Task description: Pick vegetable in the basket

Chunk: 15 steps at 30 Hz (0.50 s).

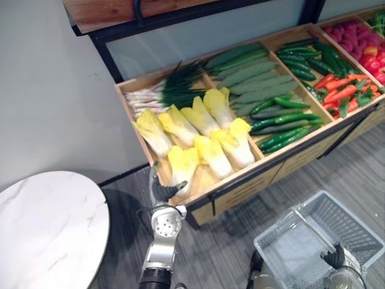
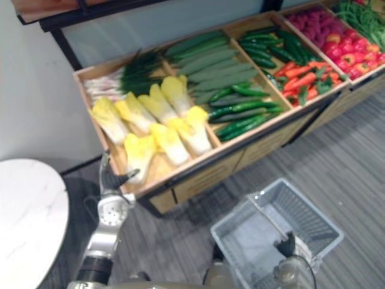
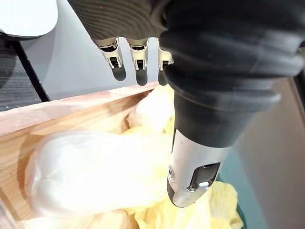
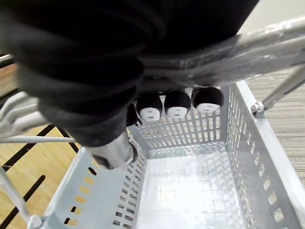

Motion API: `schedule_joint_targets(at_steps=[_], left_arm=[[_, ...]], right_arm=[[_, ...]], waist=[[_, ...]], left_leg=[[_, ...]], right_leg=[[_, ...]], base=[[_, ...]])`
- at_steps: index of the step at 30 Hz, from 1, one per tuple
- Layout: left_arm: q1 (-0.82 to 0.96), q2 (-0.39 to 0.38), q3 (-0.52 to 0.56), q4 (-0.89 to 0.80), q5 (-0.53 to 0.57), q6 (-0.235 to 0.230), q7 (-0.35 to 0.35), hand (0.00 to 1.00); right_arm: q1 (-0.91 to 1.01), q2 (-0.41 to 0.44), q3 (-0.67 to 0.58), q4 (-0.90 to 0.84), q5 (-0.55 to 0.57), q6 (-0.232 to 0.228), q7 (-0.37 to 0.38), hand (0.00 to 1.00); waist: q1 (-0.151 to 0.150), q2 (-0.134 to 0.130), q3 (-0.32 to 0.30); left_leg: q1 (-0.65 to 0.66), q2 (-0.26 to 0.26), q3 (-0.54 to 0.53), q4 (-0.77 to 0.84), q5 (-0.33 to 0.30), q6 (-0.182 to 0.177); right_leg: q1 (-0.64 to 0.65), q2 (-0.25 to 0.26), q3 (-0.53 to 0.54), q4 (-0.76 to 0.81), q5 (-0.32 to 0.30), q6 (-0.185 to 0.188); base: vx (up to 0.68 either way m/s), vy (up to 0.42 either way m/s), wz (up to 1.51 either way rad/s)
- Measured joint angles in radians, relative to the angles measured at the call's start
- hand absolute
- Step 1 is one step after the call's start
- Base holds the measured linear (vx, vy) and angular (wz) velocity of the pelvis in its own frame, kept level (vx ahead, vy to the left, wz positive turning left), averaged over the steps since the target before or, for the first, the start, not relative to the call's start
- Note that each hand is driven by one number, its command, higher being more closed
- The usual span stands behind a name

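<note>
1. Slowly lower the left hand, fingers wide, onto the front napa cabbage in the wooden crate's near corner; it may already be touching.
2. Right hand curls round the empty basket's handle, beside the crate.
3. Grey floor lies below the crate, and a round white table stands beside it.

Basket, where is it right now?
The grey basket is at the lower right of the eye views, in front of the wooden vegetable stand. The right hand has its fingers curled round the handle.
</note>
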Motion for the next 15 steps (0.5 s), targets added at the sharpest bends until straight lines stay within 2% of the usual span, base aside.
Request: schedule_joint_targets(at_steps=[8,10,15], left_arm=[[-0.089,0.015,0.067,0.157,-0.010,0.038,0.078,0.00],[-0.095,0.024,0.076,0.174,-0.012,0.039,0.094,0.00],[-0.149,0.038,0.097,0.208,-0.013,0.041,0.118,0.00]], right_arm=[[-0.001,0.000,0.032,-0.016,-0.028,0.000,-0.001,1.00],[-0.004,0.000,0.040,-0.021,-0.031,-0.001,-0.002,1.00],[-0.008,0.000,0.069,-0.026,-0.032,-0.004,-0.008,1.00]], waist=[[-0.015,-0.009,0.001],[-0.027,-0.012,0.000],[-0.029,-0.021,-0.001]], left_leg=[[0.022,-0.001,0.028,0.000,-0.013,-0.006],[0.023,0.000,0.031,0.000,-0.016,-0.008],[0.020,0.000,0.058,-0.003,-0.020,-0.011]], right_leg=[[-0.001,0.004,0.026,-0.001,0.000,0.000],[-0.002,0.005,0.028,-0.002,0.000,0.000],[-0.032,0.013,0.053,-0.001,0.008,-0.003]], base=[[0.00,-0.005,-0.10],[0.01,0.000,-0.04],[0.03,-0.006,-0.19]])
